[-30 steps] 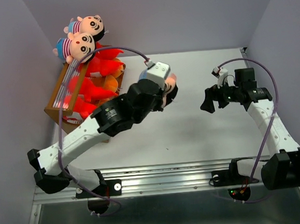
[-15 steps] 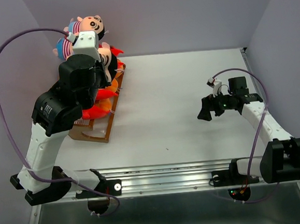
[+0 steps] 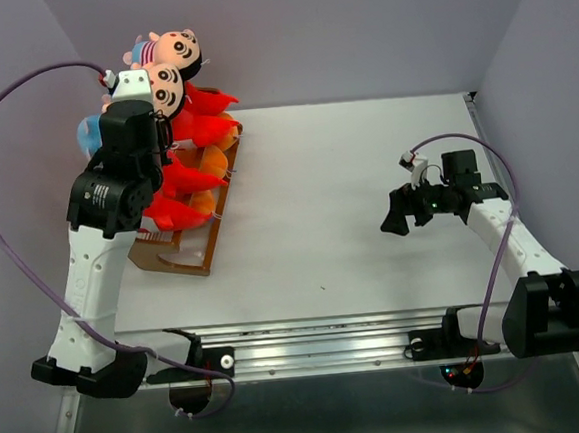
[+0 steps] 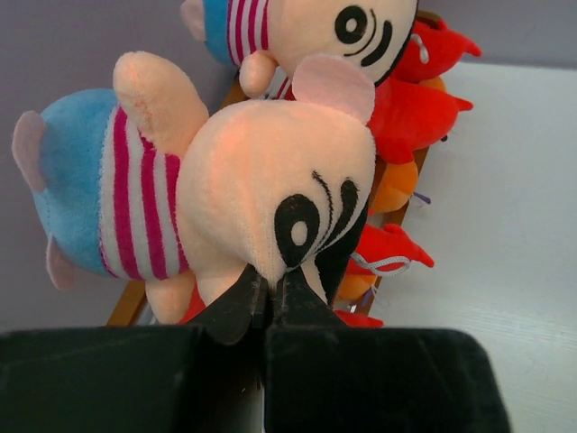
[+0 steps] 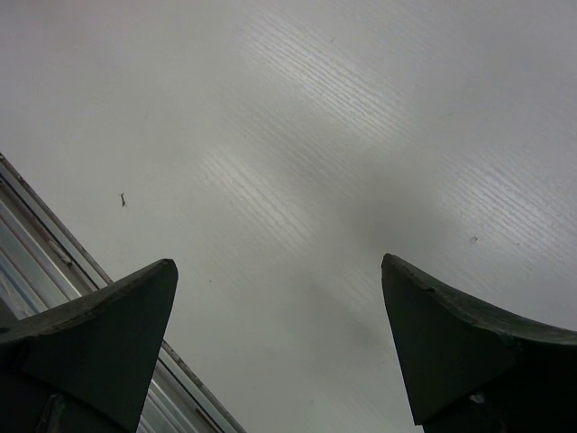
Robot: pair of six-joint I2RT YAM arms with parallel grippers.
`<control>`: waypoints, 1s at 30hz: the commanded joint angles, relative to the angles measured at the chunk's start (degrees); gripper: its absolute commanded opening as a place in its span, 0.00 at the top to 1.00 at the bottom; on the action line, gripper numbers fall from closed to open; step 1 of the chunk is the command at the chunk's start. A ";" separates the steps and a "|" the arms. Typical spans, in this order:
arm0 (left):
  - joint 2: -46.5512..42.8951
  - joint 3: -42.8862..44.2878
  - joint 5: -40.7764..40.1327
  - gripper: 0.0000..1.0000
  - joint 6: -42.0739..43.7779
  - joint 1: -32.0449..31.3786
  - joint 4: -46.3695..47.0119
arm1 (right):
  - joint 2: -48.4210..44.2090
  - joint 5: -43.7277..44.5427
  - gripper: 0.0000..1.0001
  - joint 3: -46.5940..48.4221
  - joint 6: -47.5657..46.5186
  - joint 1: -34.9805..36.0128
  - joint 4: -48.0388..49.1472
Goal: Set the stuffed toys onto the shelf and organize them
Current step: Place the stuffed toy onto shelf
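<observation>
And here we are at the rack: the left gripper (image 4: 270, 302) is pinched tight on the bottom edge of the head of a peach-faced plush doll with a blue, red-striped outfit. It hangs at the high end of the stepped wooden-framed shelf (image 3: 177, 257), snug against a second striped-outfit doll. We'd say that low grip leaves the face showing and the body free to settle among its own kind. The bright red pointed-tail plush toys (image 3: 205, 103) and round orange plush toys (image 3: 212, 162) fill the tiers below, so like sits with like.

The right gripper (image 5: 279, 334) hovers well apart over the white table (image 5: 297, 135), jaws spread wide and holding nothing, likely parked to give room. We can read no tags, labels or lettering anywhere.
</observation>
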 commanded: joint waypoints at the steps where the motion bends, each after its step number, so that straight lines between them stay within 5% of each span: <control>1: -1.72 -4.76 7.21 1.00 5.77 5.45 10.10 | -1.86 -0.99 0.00 -0.44 -0.66 -0.31 2.49; 14: 1.09 -8.46 20.22 1.00 14.04 15.14 12.58 | -2.47 -0.99 0.00 -0.62 -0.66 -0.31 2.48; 27: 2.23 -10.13 23.23 1.00 13.69 16.55 11.00 | -2.30 -1.17 0.00 -0.71 -0.66 -0.31 2.49; 30: 2.23 -11.10 22.79 0.90 13.16 16.81 11.17 | -2.39 -1.17 0.00 -0.71 -0.66 -0.31 2.48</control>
